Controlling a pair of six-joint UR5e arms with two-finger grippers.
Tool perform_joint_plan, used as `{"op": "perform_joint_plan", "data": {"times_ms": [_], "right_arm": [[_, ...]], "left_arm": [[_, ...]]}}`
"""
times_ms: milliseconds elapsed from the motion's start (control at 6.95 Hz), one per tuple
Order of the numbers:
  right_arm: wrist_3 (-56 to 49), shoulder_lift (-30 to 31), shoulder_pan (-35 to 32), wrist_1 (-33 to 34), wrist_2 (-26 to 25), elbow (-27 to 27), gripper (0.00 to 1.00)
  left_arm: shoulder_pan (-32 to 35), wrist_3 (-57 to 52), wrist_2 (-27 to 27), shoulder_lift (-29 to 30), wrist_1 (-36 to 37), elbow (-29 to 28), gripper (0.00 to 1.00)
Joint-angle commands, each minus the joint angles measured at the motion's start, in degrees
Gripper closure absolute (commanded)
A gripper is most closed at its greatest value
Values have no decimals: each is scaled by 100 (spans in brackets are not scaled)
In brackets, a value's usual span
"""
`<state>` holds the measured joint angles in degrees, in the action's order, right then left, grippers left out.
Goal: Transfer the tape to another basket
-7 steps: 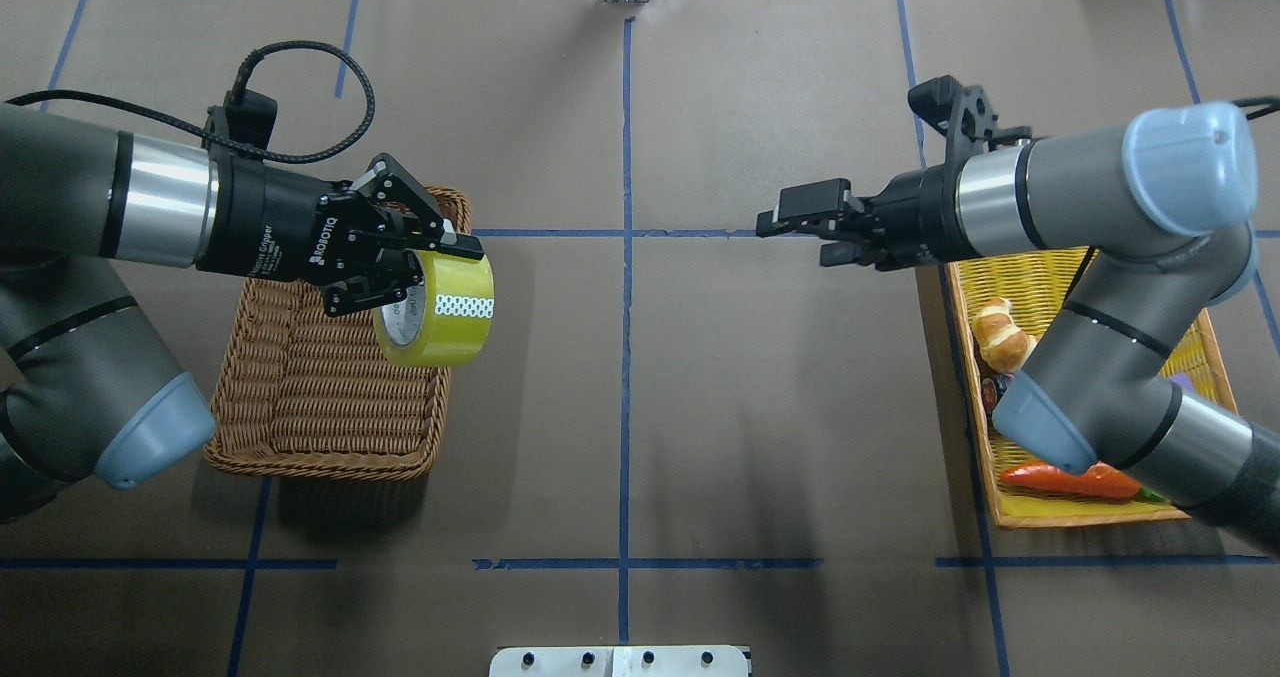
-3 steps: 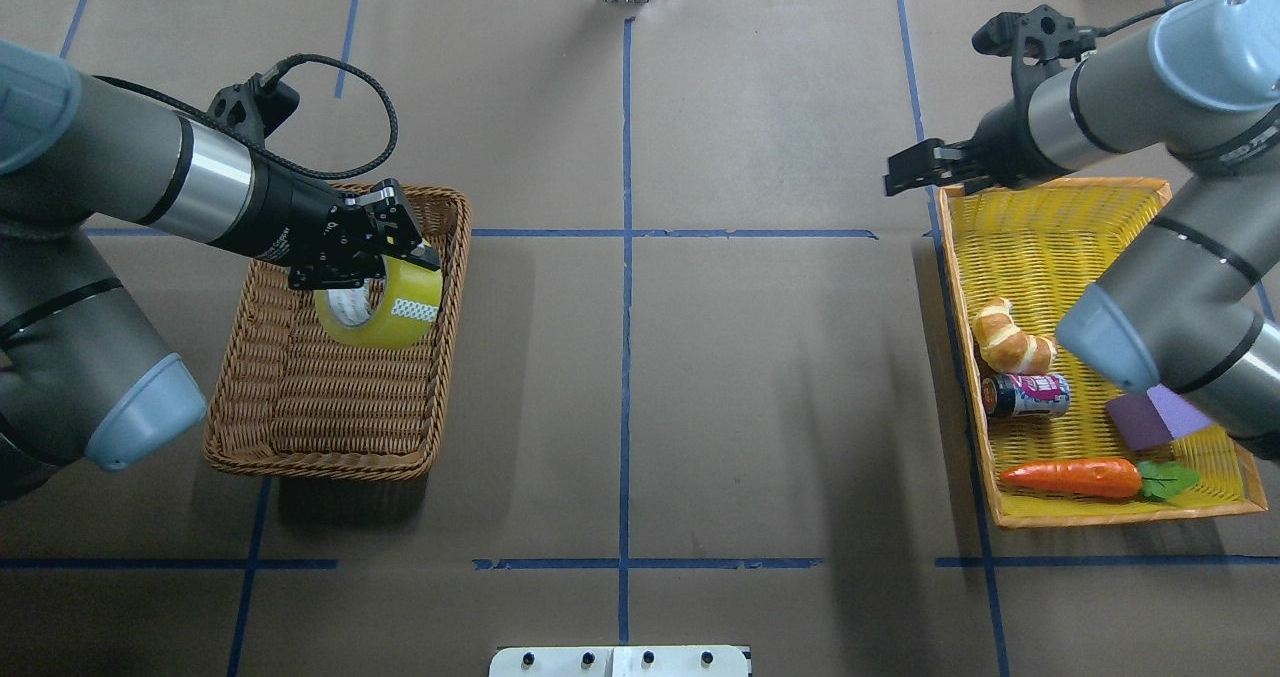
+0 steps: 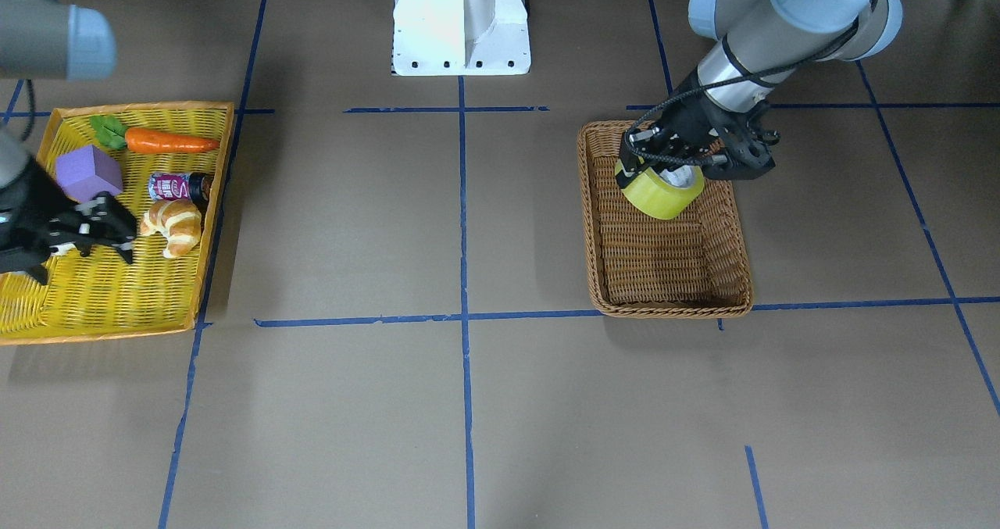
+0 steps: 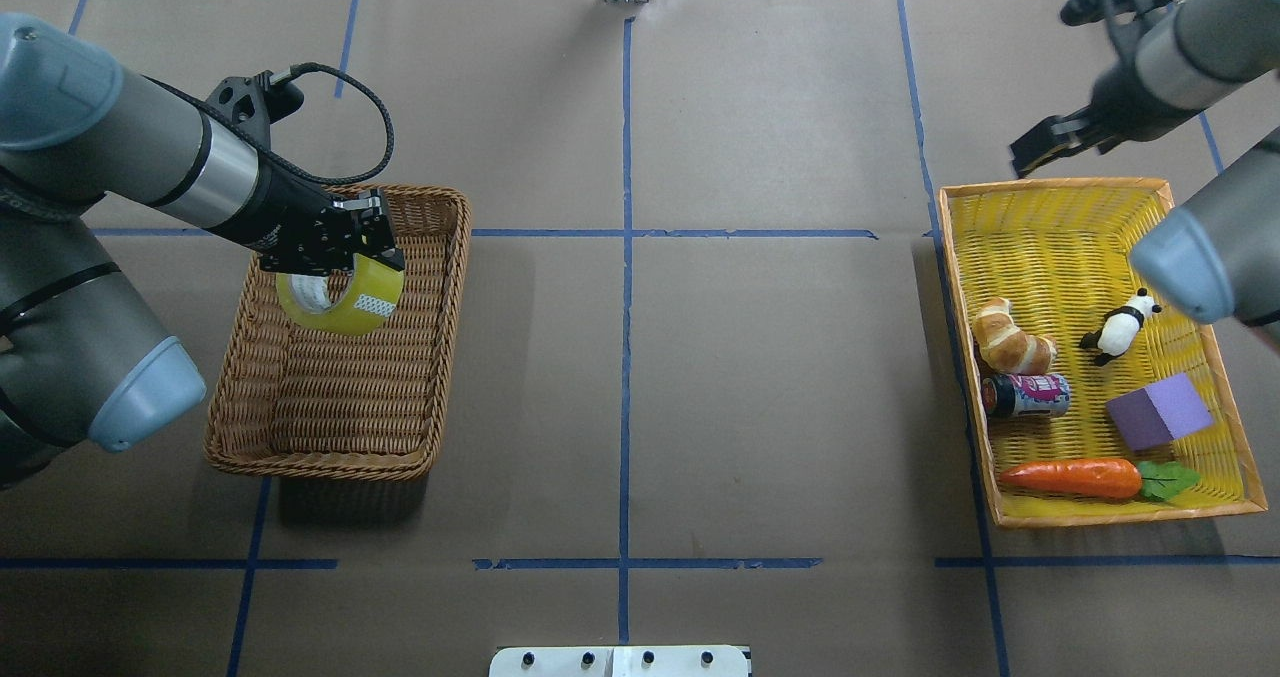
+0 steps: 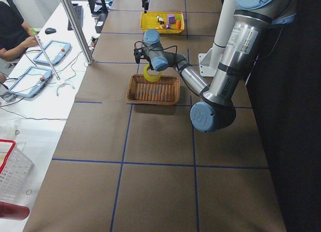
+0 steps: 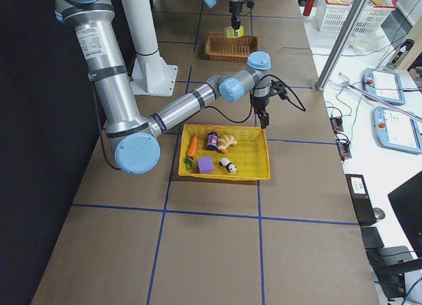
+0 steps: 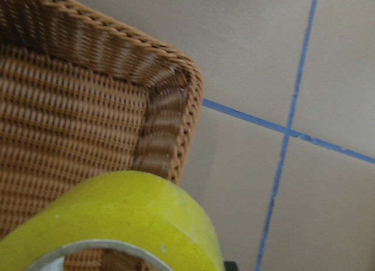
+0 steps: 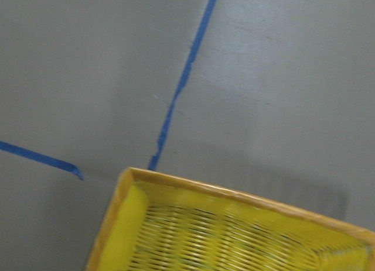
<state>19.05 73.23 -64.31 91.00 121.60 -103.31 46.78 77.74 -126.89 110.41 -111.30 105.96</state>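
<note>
The left gripper (image 4: 352, 257) is clamped on the wall of the tape (image 4: 345, 307), one finger inside the core and one outside. The roll is a translucent yellow-green and hangs tilted over the far end of the brown wicker basket (image 4: 325, 465), toward the basket's left side, inside the line of its rim. From the side it looks lifted off the basket floor. The white core carries grey print, and a white patch with a dotted pattern sits on the roll's outer face; none of it is large enough to read.

The right gripper (image 4: 1030, 152) hovers off the far left corner of the yellow tray (image 4: 1050, 189), just outside its orange rim. Its jaws stand apart with nothing between them.

In the tray lie a croissant (image 4: 1010, 337), a small can (image 4: 1028, 395) on its side with a pink and purple label whose lettering is too small to make out, a toy panda (image 4: 1118, 329), a purple block (image 4: 1160, 412) and a toy carrot (image 4: 1075, 478) with green leaves.

Both containers rest on a brown table (image 4: 760, 377) marked with blue tape lines.
</note>
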Motion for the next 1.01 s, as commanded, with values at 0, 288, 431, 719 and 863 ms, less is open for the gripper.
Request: {"op": "perform_joint_plan", "data": {"times_ms": [0, 288, 431, 719, 863], "right_arm": [[-1435, 16, -825, 603, 598, 318, 0], [-2060, 156, -1258, 612, 996, 601, 0], [-2220, 200, -1433, 612, 1110, 680, 0], [-2440, 210, -1575, 621, 1269, 882, 0], [-2450, 262, -1611, 621, 1296, 891, 0]], "left_arm": [[16, -539, 24, -37, 143, -259, 100], [-281, -584, 549, -63, 144, -304, 89], [-379, -576, 751, -72, 144, -287, 27], [-380, -654, 1061, -325, 144, -155, 0], [-301, -1125, 1000, -388, 274, -120, 0]]}}
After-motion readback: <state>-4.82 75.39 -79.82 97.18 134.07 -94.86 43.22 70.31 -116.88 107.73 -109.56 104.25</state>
